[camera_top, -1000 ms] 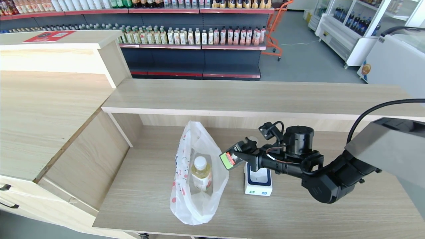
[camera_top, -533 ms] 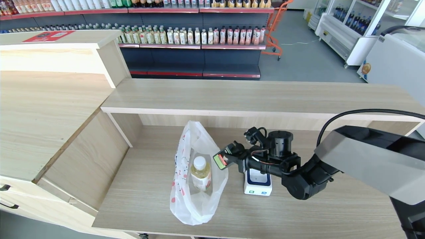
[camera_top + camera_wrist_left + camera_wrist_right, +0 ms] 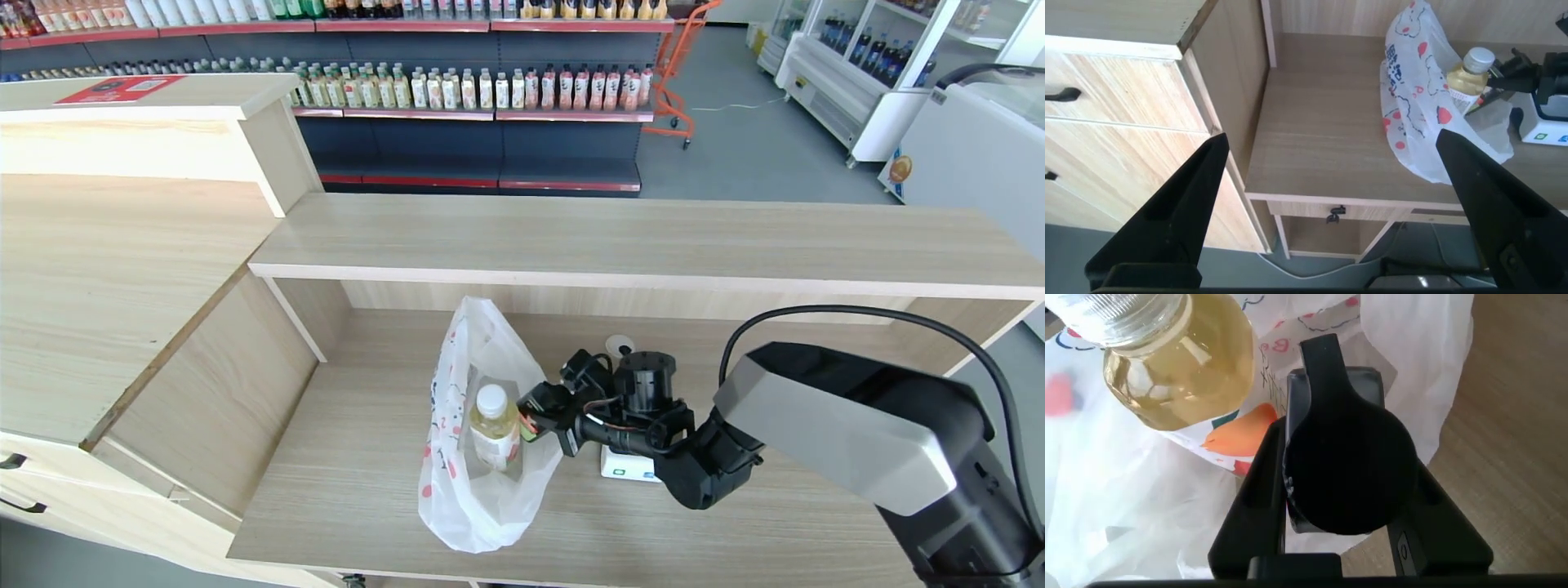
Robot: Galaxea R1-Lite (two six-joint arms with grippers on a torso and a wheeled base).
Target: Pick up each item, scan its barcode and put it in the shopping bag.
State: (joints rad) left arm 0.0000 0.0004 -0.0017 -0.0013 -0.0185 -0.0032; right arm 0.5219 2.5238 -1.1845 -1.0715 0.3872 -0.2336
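Note:
A white shopping bag [image 3: 478, 490] with red prints lies open on the lower counter, and a bottle of yellow drink [image 3: 494, 425] stands inside it. My right gripper [image 3: 532, 411] is at the bag's mouth, right beside the bottle, shut on a small dark item [image 3: 1347, 474] with a red and green label. The bottle [image 3: 1176, 359] and bag film [image 3: 1404, 335] sit just beyond that item. A white barcode scanner [image 3: 627, 468] lies partly under my right arm. My left gripper [image 3: 1331, 143] hangs open off the counter's near left corner, holding nothing.
The lower counter [image 3: 367, 490] is boxed in by a side panel on the left and a raised top shelf [image 3: 620, 237] behind. A drawer unit [image 3: 1118, 122] stands to the left. Bare wood stretches to the right of the scanner.
My right arm has swung left and down with the item, from above the scanner to the bag's mouth next to the bottle. Bag and bottle have stayed put.

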